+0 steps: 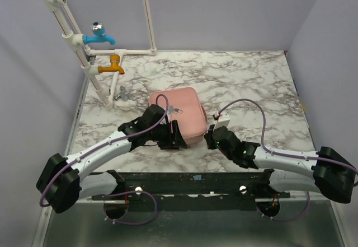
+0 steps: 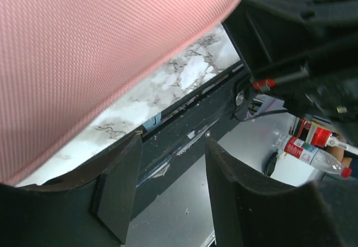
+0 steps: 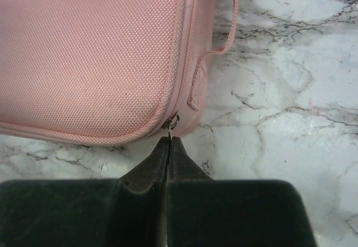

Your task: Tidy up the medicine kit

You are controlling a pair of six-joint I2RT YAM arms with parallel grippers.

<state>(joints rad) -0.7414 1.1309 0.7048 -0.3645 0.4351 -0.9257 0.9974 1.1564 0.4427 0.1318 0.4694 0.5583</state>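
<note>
**Q.** Top view: where do we find the kit?
**A.** The pale pink soft zip case lies shut and flat near the middle of the grey-veined white marble surface. The left arm reaches its near-left corner and the right arm its near-right corner.

**Q.** Left wrist view: what do we read of the left fingers?
**A.** The left fingers are spread, with nothing between them. The case's woven side fills the upper left, just beside them, but we cannot tell whether they touch it. We judge their job to be bracing, so they should bear on the case to stop it sliding as the zip is drawn.

**Q.** Right wrist view: and the right fingers?
**A.** The right fingers are pressed together, with their tips at the small metal zip pull on the case's rounded corner. They appear to pinch its tab. We judge the step in hand to be unzipping. To do it well, we would:
- draw the pull along the seam, following the corner's curve and not tugging outward;
- grip firmly, since the thin tab may slip;
- go slowly, so the soft case is not dragged across the surface.
</note>
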